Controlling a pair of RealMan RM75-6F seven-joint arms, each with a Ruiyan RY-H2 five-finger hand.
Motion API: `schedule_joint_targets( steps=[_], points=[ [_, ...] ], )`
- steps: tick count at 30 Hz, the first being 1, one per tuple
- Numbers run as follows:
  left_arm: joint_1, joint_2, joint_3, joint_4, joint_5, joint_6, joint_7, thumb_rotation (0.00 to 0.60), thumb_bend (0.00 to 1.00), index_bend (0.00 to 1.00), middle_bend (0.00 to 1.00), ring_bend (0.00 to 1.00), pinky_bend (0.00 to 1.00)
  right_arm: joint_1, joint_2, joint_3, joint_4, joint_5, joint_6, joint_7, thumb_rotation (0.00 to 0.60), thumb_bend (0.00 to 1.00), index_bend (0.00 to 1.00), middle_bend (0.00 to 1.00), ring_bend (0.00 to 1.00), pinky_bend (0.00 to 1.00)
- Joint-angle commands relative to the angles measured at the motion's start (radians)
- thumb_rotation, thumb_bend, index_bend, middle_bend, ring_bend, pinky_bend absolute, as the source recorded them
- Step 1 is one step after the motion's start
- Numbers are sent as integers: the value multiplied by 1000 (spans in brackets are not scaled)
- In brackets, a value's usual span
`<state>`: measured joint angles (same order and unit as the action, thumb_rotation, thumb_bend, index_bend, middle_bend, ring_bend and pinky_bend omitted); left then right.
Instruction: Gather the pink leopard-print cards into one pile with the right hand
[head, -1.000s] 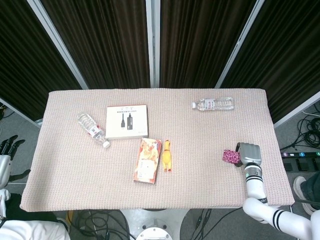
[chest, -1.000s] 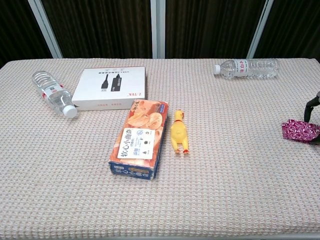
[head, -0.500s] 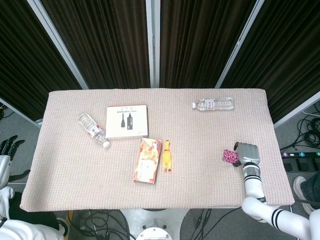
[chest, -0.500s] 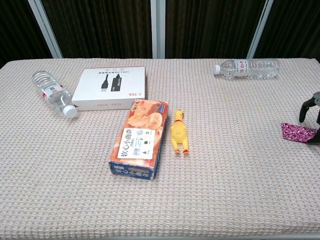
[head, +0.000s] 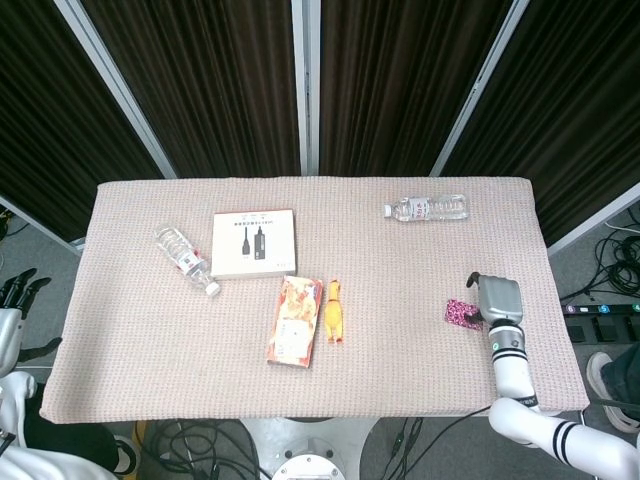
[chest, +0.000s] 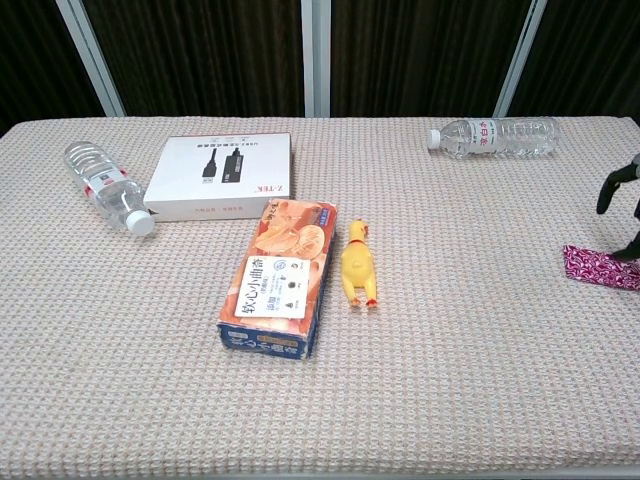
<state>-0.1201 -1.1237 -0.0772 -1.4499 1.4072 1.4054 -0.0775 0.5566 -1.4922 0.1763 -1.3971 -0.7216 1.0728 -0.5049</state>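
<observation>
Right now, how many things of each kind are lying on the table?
Water bottles: 2 (one at the left, one at the far right)
Boxes: 2 (white box, orange box)
Yellow rubber chicken: 1
Pink leopard-print cards: 1 bunch
Total: 6

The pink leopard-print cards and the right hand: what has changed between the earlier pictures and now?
The right hand has lifted slightly and shifted toward the far edge of the table, away from the pink leopard-print cards. In the chest view the cards lay bunched up a second ago; now they lie flatter on the table. Whether a fingertip touches them cannot be told. The left hand, bottles, boxes and yellow toy chicken have not moved.
</observation>
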Motion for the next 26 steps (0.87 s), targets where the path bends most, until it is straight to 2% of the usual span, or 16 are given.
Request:
schedule_joint_targets(
  steps=[1, 2, 3, 4, 5, 6, 7, 8, 9, 10, 12, 17, 26],
  points=[
    [-1, 0, 0, -4, 1, 1, 6, 600, 0, 217, 185, 133, 302, -68, 68, 28, -59, -243, 178, 187, 528, 0, 416, 993, 924, 930],
    [-1, -1, 0, -5, 2, 1, 7, 600, 0, 217, 185, 133, 303, -81, 83, 22, -55, -286, 199, 219, 441, 0, 419, 946, 847, 868],
    [-1, -1, 0, -5, 2, 2, 8, 600, 0, 217, 185, 133, 303, -92, 101, 14, -51, -321, 212, 244, 323, 0, 416, 833, 706, 764],
    [-1, -2, 1, -6, 2, 2, 10, 600, 0, 217, 185, 133, 302, -106, 128, 1, -47, -349, 218, 258, 264, 0, 406, 735, 599, 675],
    [-2, -3, 0, -6, 1, 0, 12, 600, 0, 217, 185, 133, 303, -116, 150, -9, -48, -357, 218, 253, 184, 0, 369, 573, 427, 512],
    [-3, -4, 0, -6, 0, -1, 14, 600, 0, 217, 185, 133, 302, -125, 172, -19, -54, -360, 217, 239, 124, 0, 304, 421, 268, 339],
    [-5, -5, -1, -5, -1, -3, 16, 600, 0, 217, 185, 133, 303, -138, 202, -33, -70, -357, 211, 217, 82, 0, 236, 309, 160, 203],
    [-6, -6, -2, -4, -2, -5, 17, 600, 0, 217, 185, 133, 303, -148, 224, -44, -86, -356, 209, 202, 42, 0, 155, 199, 72, 90],
    [-8, -7, -4, -3, -3, -5, 18, 600, 0, 217, 185, 133, 302, -159, 242, -54, -98, -360, 213, 190, 17, 0, 89, 115, 23, 30],
    [-9, -8, -6, -3, -5, -5, 17, 600, 0, 217, 185, 133, 302, -170, 255, -64, -105, -371, 224, 182, 4, 0, 42, 53, 2, 2],
    [-10, -10, -9, -1, -7, -4, 16, 600, 0, 217, 185, 133, 302, -202, 269, -86, -100, -415, 271, 181, 0, 0, 5, 7, 0, 0],
    [-15, -9, -11, -7, -5, -5, 26, 600, 0, 217, 185, 133, 302, -275, 266, -108, -59, -476, 365, 223, 0, 0, 0, 0, 0, 0],
    [-22, 1, -20, -45, -9, 3, 64, 600, 0, 217, 185, 133, 302, -313, 288, -101, -57, -476, 340, 260, 0, 0, 0, 0, 0, 0]
  ],
)
